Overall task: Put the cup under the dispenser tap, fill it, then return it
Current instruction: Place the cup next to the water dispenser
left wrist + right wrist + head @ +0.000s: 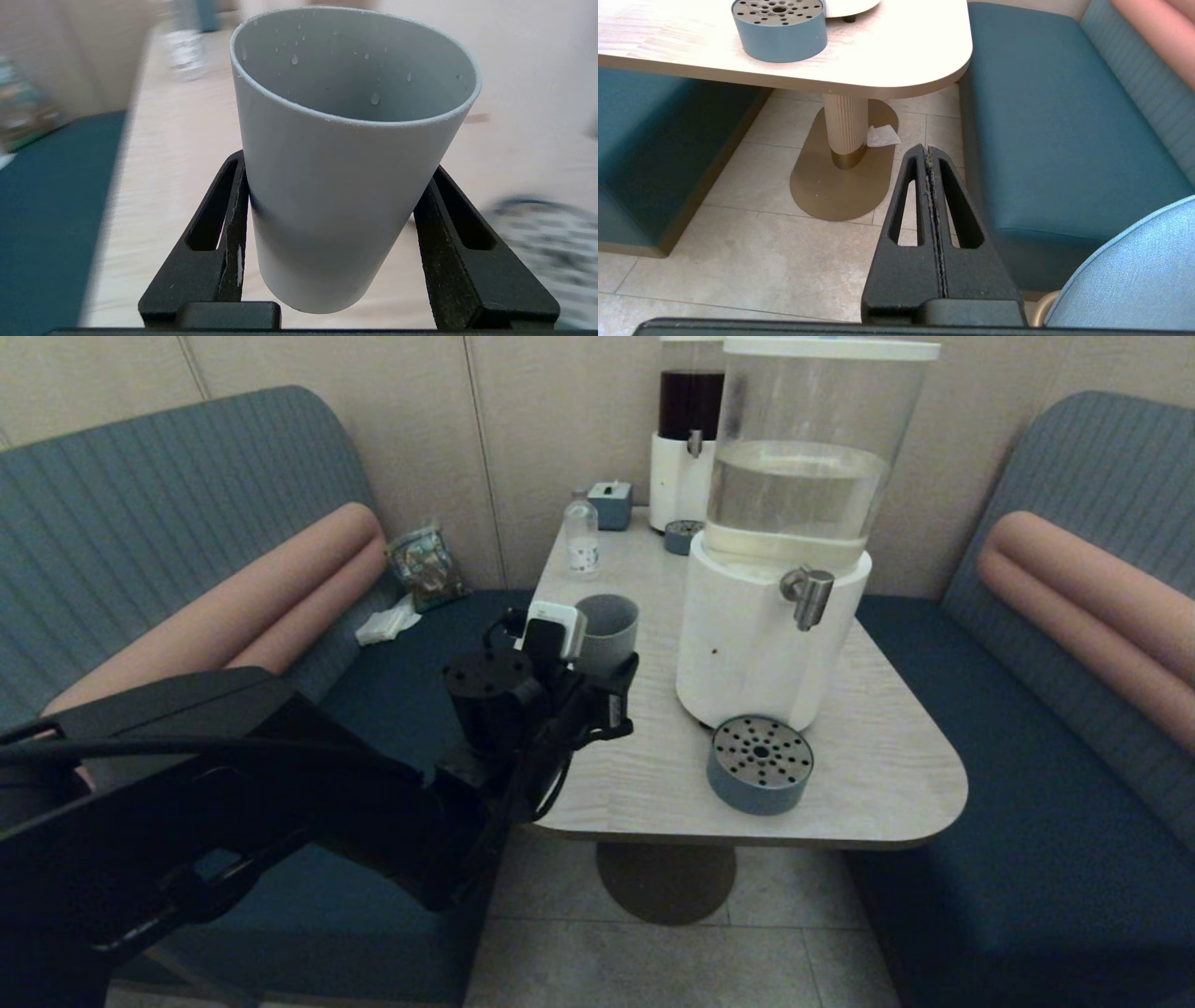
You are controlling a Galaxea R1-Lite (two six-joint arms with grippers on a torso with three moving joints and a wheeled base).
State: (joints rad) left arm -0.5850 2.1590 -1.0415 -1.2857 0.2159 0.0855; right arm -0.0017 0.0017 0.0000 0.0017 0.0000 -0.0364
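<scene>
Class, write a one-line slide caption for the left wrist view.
Left gripper clasps the droplet-flecked grey cup between its black fingers above the pale table.

Grey-blue cup (336,186); perforated, seemingly blue drip tray (759,765)

Left pincer (611,695) at cup (608,633), left of dispenser tap (808,595); drip tray (759,764) below tap.

text: none legible | bottle (582,534) label: too small to read | no brands/nos.
</scene>
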